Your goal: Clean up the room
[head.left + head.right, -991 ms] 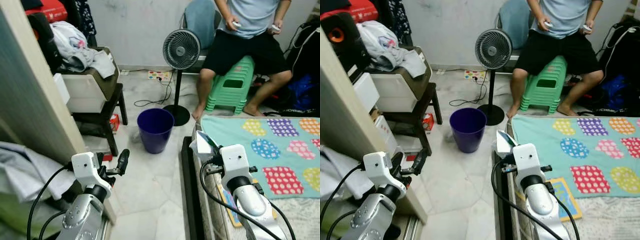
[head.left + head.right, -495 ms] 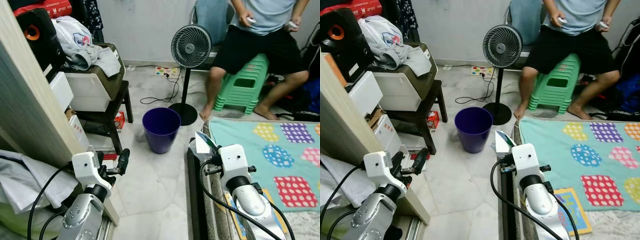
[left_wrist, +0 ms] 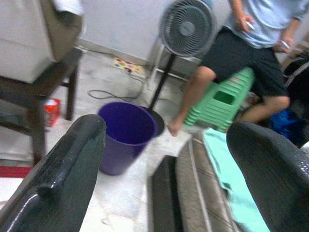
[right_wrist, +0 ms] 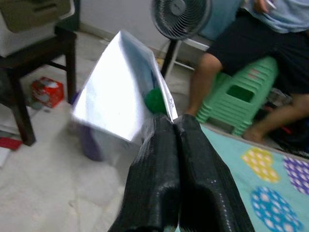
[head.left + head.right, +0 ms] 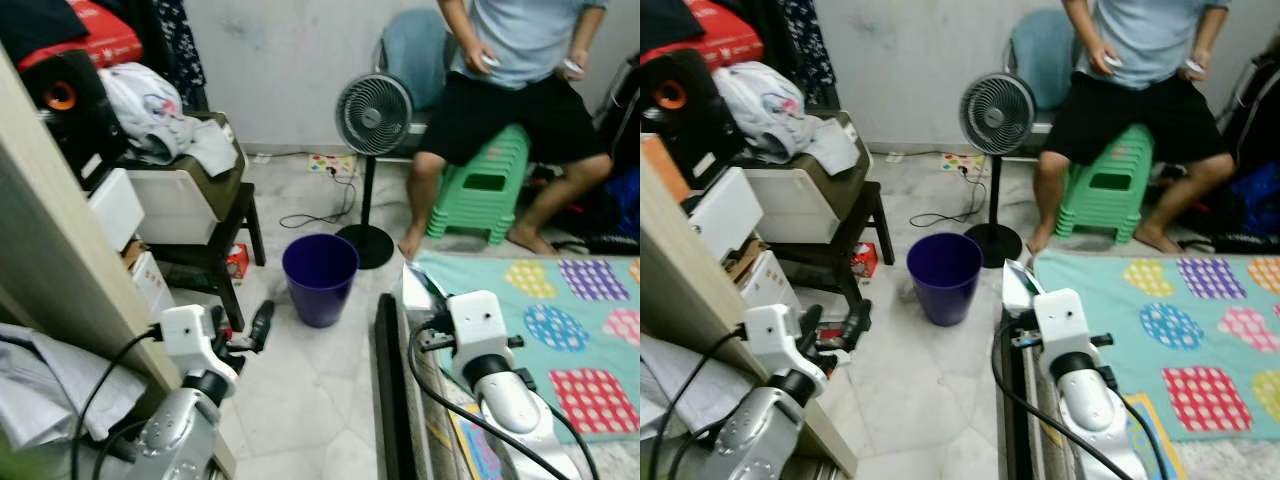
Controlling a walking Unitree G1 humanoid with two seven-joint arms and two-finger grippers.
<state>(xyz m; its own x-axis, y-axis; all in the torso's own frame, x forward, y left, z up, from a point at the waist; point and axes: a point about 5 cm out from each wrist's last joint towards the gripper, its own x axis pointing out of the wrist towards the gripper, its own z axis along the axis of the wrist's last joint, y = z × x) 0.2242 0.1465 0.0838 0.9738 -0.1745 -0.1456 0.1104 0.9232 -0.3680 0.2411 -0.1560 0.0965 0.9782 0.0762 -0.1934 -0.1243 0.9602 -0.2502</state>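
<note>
The right gripper (image 4: 170, 126) had its two black fingers pressed together on the edge of a white paper package (image 4: 118, 96) with a green patch, holding it up at the bed's left edge, above the colourful dotted blanket (image 5: 585, 320) and just short of the purple bin (image 5: 319, 278) on the tiled floor. The left gripper (image 5: 242, 335) hung low beside a wooden panel with its fingers (image 3: 63, 179) spread wide and nothing between them. Beyond the bin stood a pedestal fan (image 5: 372, 118), and a person (image 5: 520, 80) sat on a green stool (image 5: 484, 185).
</note>
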